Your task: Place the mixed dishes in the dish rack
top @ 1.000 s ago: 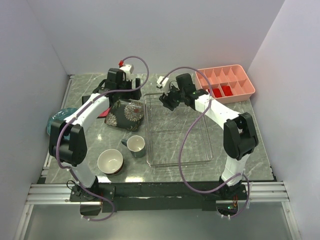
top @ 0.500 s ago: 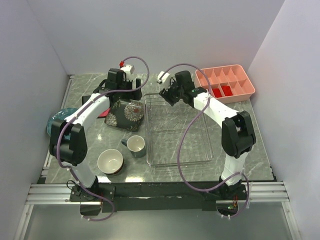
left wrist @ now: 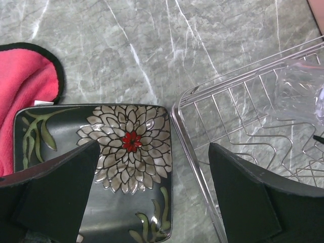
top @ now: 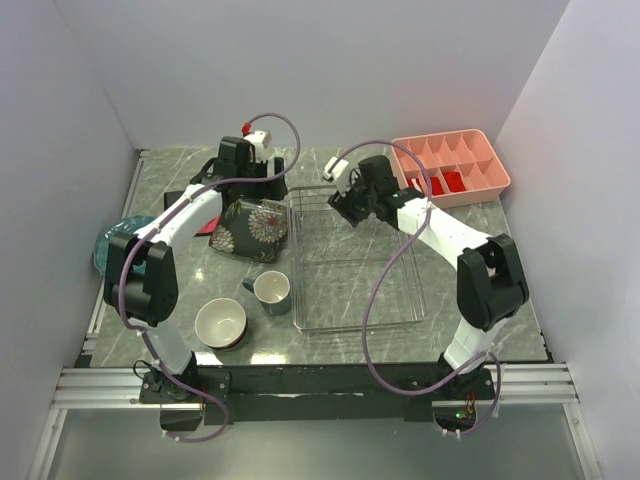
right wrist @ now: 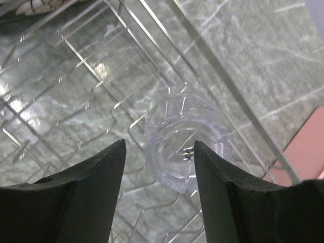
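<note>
Left jaws: spread wide and empty, hanging over the square dark plate (left wrist: pixel 121 131). The plate lies flat on the tabletop (left wrist: pixel 152 40), just beside the left rail of the dish rack (left wrist: pixel 238 109), with its left edge against the red-pink cloth (left wrist: pixel 25 86). One finger (left wrist: pixel 55 197) sits over the plate's left half and the other over the rack wires, so the span straddles the plate's right edge. Judged a line-up for an edge pinch, since a flat plate offers little other purchase. Right jaws: partly apart, gripping nothing as far as the wrist view shows. Below them a clear glass (right wrist: pixel 177 142) stands among the wires at the rack's far end, offset toward one finger rather than centred; light contact cannot be ruled out. Judged: a glass in that far corner leaves the long wire slots free for plates. Outside the rack, the grey-blue mug (top: pixel 271 291) and the dark cream-lined bowl (top: pixel 220 323) are near its front-left corner. The round blue plate (top: pixel 108 243) is at the tabletop's left edge, partly behind the left arm. The pink tray (top: pixel 470 150) is beyond the rack's far-right corner. Red bowl and black plate not made out. Judged early in the task: no plate, bowl or mug is in the rack yet.
</note>
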Robot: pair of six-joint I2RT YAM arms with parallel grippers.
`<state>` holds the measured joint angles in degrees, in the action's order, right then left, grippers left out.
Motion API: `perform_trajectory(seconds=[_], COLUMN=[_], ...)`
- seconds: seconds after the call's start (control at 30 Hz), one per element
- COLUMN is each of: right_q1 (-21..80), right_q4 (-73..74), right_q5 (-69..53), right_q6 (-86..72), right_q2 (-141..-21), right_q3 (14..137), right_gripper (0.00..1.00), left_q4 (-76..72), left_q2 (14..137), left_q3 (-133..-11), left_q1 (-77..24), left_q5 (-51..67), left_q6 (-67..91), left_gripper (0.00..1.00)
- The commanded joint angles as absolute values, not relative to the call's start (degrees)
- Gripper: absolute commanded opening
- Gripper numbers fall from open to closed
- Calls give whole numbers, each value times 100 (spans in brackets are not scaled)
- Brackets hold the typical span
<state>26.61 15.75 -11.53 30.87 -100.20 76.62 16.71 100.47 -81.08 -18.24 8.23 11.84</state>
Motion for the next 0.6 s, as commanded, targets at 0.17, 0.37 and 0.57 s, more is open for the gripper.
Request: perform_trajectory(seconds=[0.17, 0.37, 0.57], right_q1=[2593, 2558, 2549], right_q4=[871, 677, 782], right_q5=[-756, -589, -387], right_q6=[2663, 2637, 2567], right_q2=[-9343, -9334, -9588], right_q3=[7154, 7163, 7365], right_gripper=[66, 67, 68], left_q4=[1450, 1441, 1424], left_q2=[10081, 10055, 10090], left_q3=[-8420, -8350, -8393], left_q1=[-1846, -1846, -1846], left_q5=[1046, 1055, 1090], left_q6=[1301, 1301, 1309], left_gripper=[94, 94, 94])
